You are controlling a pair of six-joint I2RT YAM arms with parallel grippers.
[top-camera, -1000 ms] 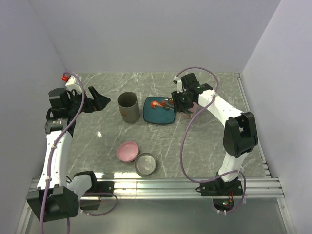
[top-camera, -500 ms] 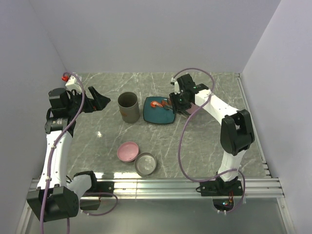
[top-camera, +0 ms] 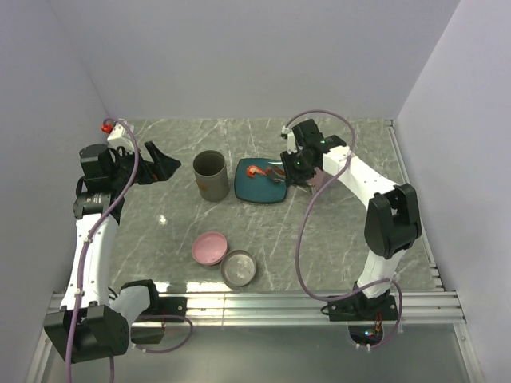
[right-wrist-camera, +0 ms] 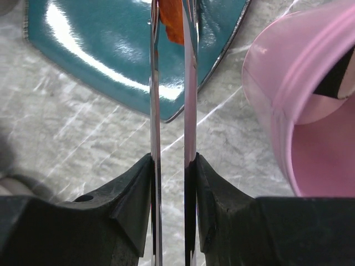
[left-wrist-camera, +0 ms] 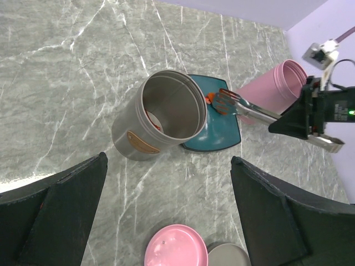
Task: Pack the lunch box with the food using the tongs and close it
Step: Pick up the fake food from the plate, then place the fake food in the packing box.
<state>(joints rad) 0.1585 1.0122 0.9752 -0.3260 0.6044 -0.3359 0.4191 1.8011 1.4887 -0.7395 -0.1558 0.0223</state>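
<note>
My right gripper (right-wrist-camera: 172,160) is shut on the silver tongs (right-wrist-camera: 190,83), with both thin arms pressed between its pads. The tongs (left-wrist-camera: 249,105) reach over the teal plate (right-wrist-camera: 100,61), and their tips sit either side of an orange piece of food (right-wrist-camera: 173,22). From above, the food (top-camera: 255,170) lies at the back of the plate (top-camera: 259,187), with the right gripper (top-camera: 291,170) at the plate's right edge. The lunch box shows as a grey open container (top-camera: 210,174) left of the plate and a pink open container (right-wrist-camera: 310,111) to its right. My left gripper (left-wrist-camera: 169,166) is open and holds nothing.
A pink lid (top-camera: 210,247) and a grey lid (top-camera: 239,268) lie side by side near the front of the marble table. The left gripper (top-camera: 160,165) hovers left of the grey container (left-wrist-camera: 166,116). White walls enclose the table on three sides.
The right gripper has squeezed the tongs narrower. Its wrist shifted slightly left over the plate, then back right. The left arm has not moved.
</note>
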